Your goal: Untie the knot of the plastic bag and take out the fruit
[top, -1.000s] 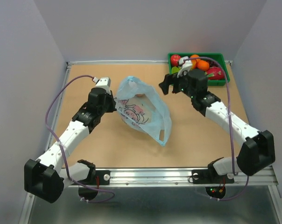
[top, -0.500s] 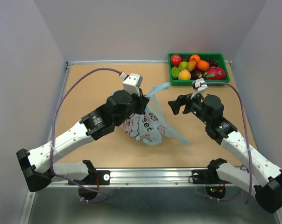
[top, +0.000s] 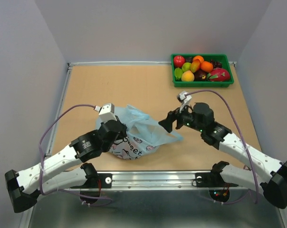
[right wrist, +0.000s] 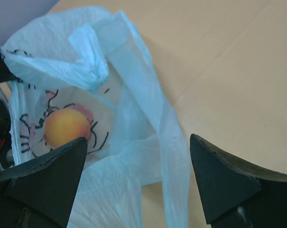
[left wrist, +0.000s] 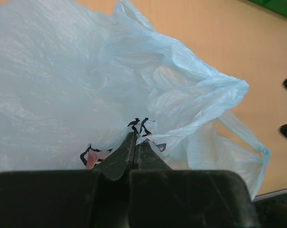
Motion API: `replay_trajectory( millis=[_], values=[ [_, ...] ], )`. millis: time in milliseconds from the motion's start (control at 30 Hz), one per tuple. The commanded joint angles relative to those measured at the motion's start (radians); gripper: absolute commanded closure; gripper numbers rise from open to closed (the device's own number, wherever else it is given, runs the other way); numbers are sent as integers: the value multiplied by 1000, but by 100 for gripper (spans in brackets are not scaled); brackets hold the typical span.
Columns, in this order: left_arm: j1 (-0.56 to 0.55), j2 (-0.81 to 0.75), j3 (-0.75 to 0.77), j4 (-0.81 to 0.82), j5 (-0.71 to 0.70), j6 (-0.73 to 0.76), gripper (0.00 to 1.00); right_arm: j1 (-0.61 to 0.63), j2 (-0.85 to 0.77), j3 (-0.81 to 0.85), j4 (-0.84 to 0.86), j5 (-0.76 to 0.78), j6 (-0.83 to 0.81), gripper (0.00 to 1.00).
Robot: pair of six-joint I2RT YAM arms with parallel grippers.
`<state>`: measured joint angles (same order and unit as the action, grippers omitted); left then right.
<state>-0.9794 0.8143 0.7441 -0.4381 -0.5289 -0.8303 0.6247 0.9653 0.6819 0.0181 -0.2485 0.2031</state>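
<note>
While the left hand [left wrist: 135, 142] pinches the plastic bag [top: 141, 124], the right hand [right wrist: 138, 142] gapes wide beside it.

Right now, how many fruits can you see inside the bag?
1. A yellow-orange fruit shows in the bag's open mouth, in front of the cartoon print, seen from the right wrist view. Others may be hidden under the crumpled folds.
</note>
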Motion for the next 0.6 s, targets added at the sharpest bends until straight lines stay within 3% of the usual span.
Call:
replay_trajectory(
  millis=[0, 367, 567],
  values=[
    [4, -95, -92, -59, -2, -177, 100, 157, 102, 60, 11, 1, 10, 8],
    [4, -300, -193, -163, 64, -340, 100, 483, 386, 157, 78, 64, 44, 12],
    [2, -296, -189, -195, 53, -343, 100, 533, 501, 128, 327, 109, 128, 8]
  ],
)
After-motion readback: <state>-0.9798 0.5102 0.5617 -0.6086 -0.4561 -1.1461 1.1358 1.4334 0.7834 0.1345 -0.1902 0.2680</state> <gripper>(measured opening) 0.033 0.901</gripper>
